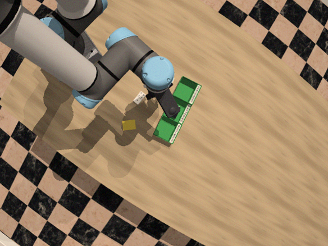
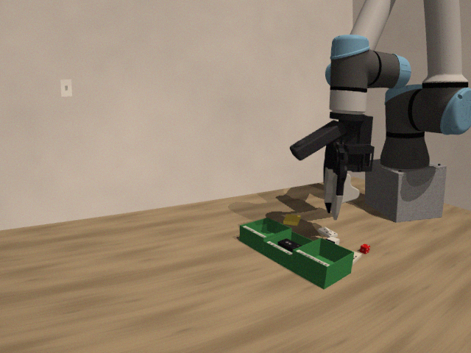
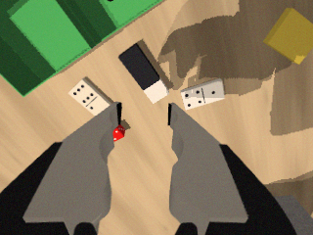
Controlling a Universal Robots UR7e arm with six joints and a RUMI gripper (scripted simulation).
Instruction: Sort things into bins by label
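Observation:
My gripper [image 2: 331, 213] [image 3: 145, 104] is partly open and empty, above the table behind the bins. A black block with a white end, like an eraser [image 3: 142, 69] [image 2: 333, 240], lies just ahead of the fingertips in the wrist view. A black 9V battery [image 2: 288, 244] lies in the BATTERIES bin [image 1: 185, 114] [image 2: 277, 255]. The STATIONERY bin [image 1: 195, 93] [image 2: 310, 268] and the NUTS+BOLTS bin [image 1: 175, 133] [image 2: 251, 241] stand upright either side; neither shows contents. A yellow block [image 1: 129, 125] [image 2: 291, 219] [image 3: 291, 36] lies on the table.
One white domino [image 1: 139, 97] [image 2: 327, 232] [image 3: 202, 94] lies beside the eraser. Another domino [image 3: 89, 96] [image 2: 356, 257] lies near the STATIONERY bin. A red die [image 3: 118, 132] [image 2: 365, 248] is close to it, partly behind the left finger in the wrist view.

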